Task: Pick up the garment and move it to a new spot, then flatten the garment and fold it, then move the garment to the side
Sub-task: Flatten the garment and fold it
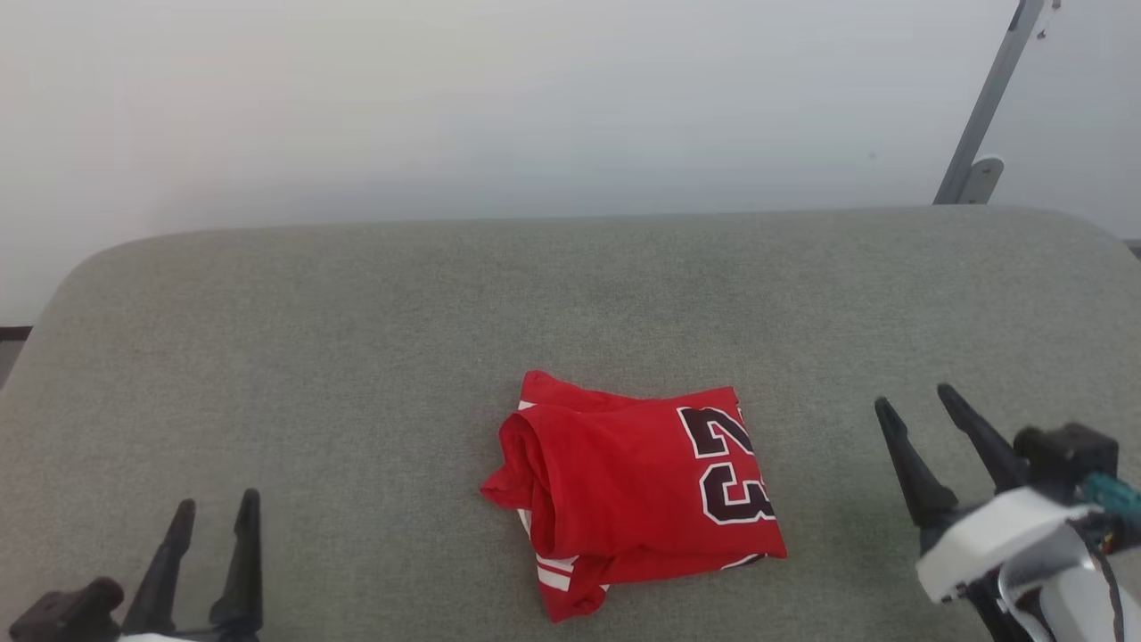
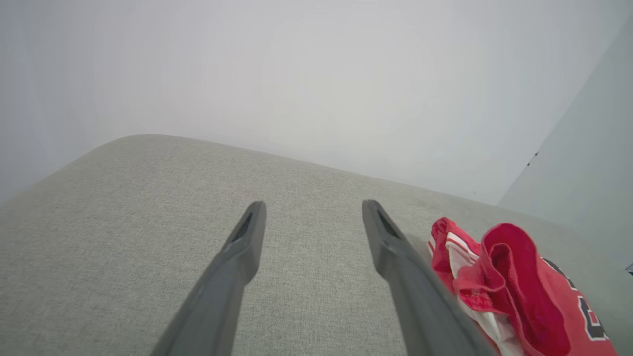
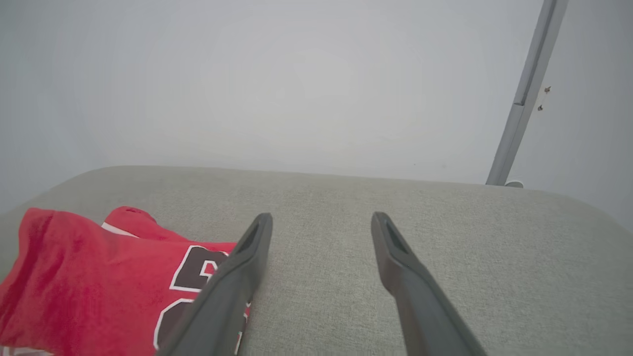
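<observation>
Left claw (image 1: 217,499) sits at the lower left of the head view, its two dark fingers spread wide with nothing between them. The right claw (image 1: 914,397) is at the lower right, also wide open and empty, its fingers leaning up and to the left. Between them the garment (image 1: 624,481) lies on the grey cloth-covered desk (image 1: 357,357), near its front edge. It is folded into a rough red rectangle, with the dark "23" (image 1: 726,464) turned sideways on its right part and white striped edges peeking out at its lower left. Neither claw touches it. A grey pole (image 1: 985,107) leans against the pale wall (image 1: 446,107) behind the desk.

From the left wrist, the left claw (image 2: 313,203) is open over bare desk (image 2: 123,222), and the garment (image 2: 519,287) is bunched at the lower right, beside the right-hand finger.

From the right wrist, the right claw (image 3: 321,216) gapes over the desk (image 3: 494,247). The garment (image 3: 89,277) lies at the lower left, its numeral partly behind the left-hand finger, and the pole (image 3: 524,94) stands at the upper right.
</observation>
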Controlling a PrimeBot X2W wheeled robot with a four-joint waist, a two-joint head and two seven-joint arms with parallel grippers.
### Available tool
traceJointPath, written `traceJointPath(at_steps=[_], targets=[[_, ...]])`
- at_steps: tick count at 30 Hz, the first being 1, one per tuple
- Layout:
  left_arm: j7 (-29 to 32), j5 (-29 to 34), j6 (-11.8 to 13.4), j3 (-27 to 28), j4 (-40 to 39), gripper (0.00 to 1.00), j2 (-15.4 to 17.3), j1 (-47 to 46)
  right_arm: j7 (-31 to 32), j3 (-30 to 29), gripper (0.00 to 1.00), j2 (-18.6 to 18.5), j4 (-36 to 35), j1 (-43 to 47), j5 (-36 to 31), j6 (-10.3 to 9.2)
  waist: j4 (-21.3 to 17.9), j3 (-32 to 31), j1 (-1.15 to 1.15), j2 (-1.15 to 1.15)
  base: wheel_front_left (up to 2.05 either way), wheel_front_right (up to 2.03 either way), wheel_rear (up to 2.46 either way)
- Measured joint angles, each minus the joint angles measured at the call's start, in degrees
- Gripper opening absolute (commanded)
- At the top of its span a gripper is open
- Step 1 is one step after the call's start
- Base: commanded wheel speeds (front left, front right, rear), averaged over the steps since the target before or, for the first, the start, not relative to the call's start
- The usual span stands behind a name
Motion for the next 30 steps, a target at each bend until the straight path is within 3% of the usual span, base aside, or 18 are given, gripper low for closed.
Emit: traceJointPath(at_steps=[10, 30], targets=[[0.0, 0.2, 0.0, 2.8, 0.4, 1.00, -0.5, 2.1, -4.6, -5.0, 1.00, 1.7, 1.7, 4.2, -4.8, 0.01, 0.1, -1.1, 0.00, 0.00, 0.00, 0.00, 0.00], [0.0, 0.1, 0.0, 3.7, 1.2, 1.00, -0.5, 2.5, -4.9, -13.6, 1.00, 6.4, -6.9, 10.7, -11.4, 0.01, 0.5, -1.5, 0.00, 0.00, 0.00, 0.00, 0.00]])
